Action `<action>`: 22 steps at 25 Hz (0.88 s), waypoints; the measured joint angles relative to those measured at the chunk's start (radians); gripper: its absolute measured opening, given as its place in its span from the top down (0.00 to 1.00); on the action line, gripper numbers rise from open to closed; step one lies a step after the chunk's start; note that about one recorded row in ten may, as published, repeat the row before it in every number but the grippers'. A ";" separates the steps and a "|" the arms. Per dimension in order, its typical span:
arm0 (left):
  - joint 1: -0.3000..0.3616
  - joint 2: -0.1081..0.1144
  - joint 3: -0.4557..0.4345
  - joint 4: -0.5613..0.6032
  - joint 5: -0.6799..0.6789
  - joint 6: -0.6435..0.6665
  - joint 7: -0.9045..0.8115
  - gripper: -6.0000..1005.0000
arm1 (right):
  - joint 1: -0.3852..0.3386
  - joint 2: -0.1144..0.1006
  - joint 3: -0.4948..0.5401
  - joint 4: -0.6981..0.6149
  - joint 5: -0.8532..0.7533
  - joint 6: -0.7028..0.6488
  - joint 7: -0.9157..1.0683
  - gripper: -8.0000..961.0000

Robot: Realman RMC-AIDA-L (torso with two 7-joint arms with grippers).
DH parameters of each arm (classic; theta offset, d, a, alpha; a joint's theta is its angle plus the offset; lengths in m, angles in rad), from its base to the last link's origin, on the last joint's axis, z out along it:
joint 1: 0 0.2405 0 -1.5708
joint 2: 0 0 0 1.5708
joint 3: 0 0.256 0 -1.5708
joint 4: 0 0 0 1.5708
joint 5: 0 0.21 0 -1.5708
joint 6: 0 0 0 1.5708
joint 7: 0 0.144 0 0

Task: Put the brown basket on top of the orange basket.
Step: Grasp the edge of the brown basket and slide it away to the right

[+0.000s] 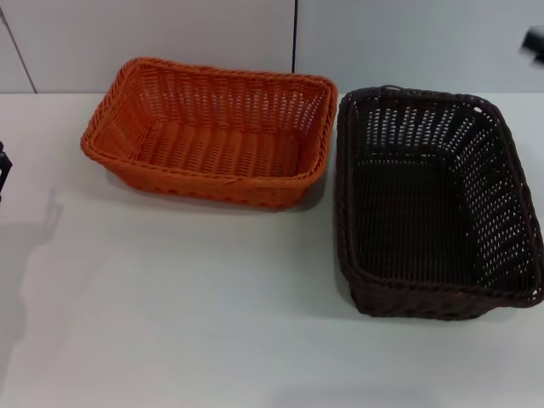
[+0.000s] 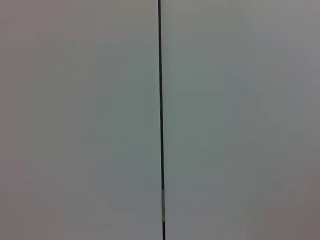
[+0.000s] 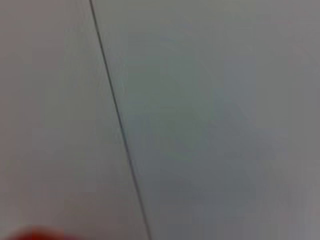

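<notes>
White tabletop point(image 1: 170, 314) fills most of the head view, matte and bare in the lower half, with a pale panelled wall point(image 1: 170, 34) behind it, split by a dark vertical seam at upper centre. The orange basket point(image 1: 212, 127), a bright rectangular wicker-style piece with open-weave sides and a braided rim, sits upright in the upper left of centre. The brown basket point(image 1: 433, 204), the same shape but almost black, stands upright just beside it on the right, their near corners close or touching. A dark sliver of the left gripper point(image 1: 3, 170) shows at the left edge and a blurred bit of the right gripper point(image 1: 535, 41) at the upper right; whether either is open cannot be told. Left wrist view: plain wall with one vertical seam. Right wrist view: the same wall, seam slanted, with an orange blur at the lower left corner.
</notes>
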 joint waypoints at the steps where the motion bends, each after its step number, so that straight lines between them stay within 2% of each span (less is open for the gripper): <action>1: 0.000 0.000 0.000 0.000 0.000 0.000 0.000 0.20 | 0.000 0.000 0.000 0.000 0.000 0.000 0.000 0.18; 2: -0.003 0.001 0.000 0.000 0.000 -0.005 0.000 0.20 | 0.024 -0.004 0.006 0.033 -0.126 -0.042 0.125 0.18; 3: -0.012 0.002 -0.003 -0.007 -0.001 -0.012 0.000 0.20 | 0.080 -0.008 0.029 0.090 -0.346 -0.162 0.314 0.18; 4: -0.012 0.002 -0.003 -0.007 -0.001 -0.012 0.000 0.20 | 0.080 -0.008 0.029 0.090 -0.346 -0.162 0.314 0.18; 5: -0.025 0.002 -0.007 -0.020 -0.001 -0.017 0.003 0.20 | 0.140 -0.011 0.070 0.135 -0.486 -0.297 0.425 0.18; 6: -0.025 0.002 -0.007 -0.020 -0.001 -0.017 0.003 0.20 | 0.140 -0.011 0.070 0.135 -0.486 -0.297 0.425 0.18; 9: -0.042 0.003 -0.007 -0.036 -0.001 -0.031 0.003 0.20 | 0.231 -0.019 0.178 0.189 -0.561 -0.532 0.468 0.18; 10: -0.053 0.004 -0.009 -0.045 -0.001 -0.046 0.004 0.20 | 0.288 -0.033 0.243 0.205 -0.559 -0.667 0.467 0.18; 11: -0.053 0.004 -0.009 -0.045 -0.001 -0.046 0.004 0.20 | 0.288 -0.033 0.243 0.205 -0.559 -0.667 0.467 0.18; 13: -0.067 0.006 -0.012 -0.053 -0.001 -0.068 0.008 0.20 | 0.384 -0.065 0.319 0.208 -0.555 -0.862 0.461 0.18; 14: -0.067 0.006 -0.012 -0.053 -0.001 -0.068 0.008 0.20 | 0.384 -0.065 0.319 0.208 -0.555 -0.862 0.461 0.18; 15: -0.074 0.006 -0.022 -0.057 -0.001 -0.079 0.009 0.20 | 0.440 -0.083 0.340 0.199 -0.556 -0.956 0.457 0.18; 16: -0.074 0.006 -0.022 -0.057 -0.001 -0.079 0.009 0.20 | 0.440 -0.083 0.340 0.199 -0.556 -0.956 0.457 0.18; 20: -0.083 0.007 -0.040 -0.066 -0.001 -0.087 0.010 0.20 | 0.526 -0.088 0.316 0.172 -0.602 -1.101 0.453 0.18; 22: -0.083 0.007 -0.041 -0.066 0.000 -0.088 0.011 0.20 | 0.539 -0.087 0.302 0.162 -0.621 -1.115 0.453 0.18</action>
